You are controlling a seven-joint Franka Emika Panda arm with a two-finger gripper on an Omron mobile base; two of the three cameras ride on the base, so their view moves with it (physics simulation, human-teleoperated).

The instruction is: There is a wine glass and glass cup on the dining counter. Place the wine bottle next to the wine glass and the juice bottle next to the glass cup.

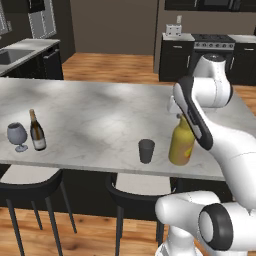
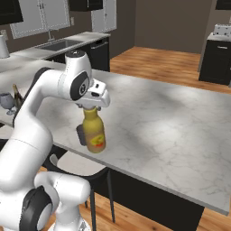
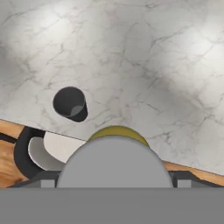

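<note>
Item in hand: the plump yellow plastic-looking juice bottle with grey cap and red-orange label (image 1: 181, 146) is standing at the lower right of the left base view, near the front edge of the long marble-topped table (image 1: 100, 120), with the hand (image 2: 91, 106) sitting over its cap; the fingers themselves are hidden, so whether they are clamped on the neck cannot be told. The short dark grey translucent straight-sided glass cup (image 1: 146, 151) is standing just beside the bottle, apart from it, lower centre of that view. To finish well, the bottle is likely needing to be kept upright, set flat and released only once steady, with the lift going straight up so the smooth rounded body is not nudging the light tumbler or sliding toward the edge. Companion lot, lower left of the left base view: the slim dark glass wine bottle with long neck and pale label (image 1: 36, 132) is standing close beside the small clear greyish stemmed wine glass (image 1: 17, 135). The surface is polished, veined grey-white and hard.
</note>
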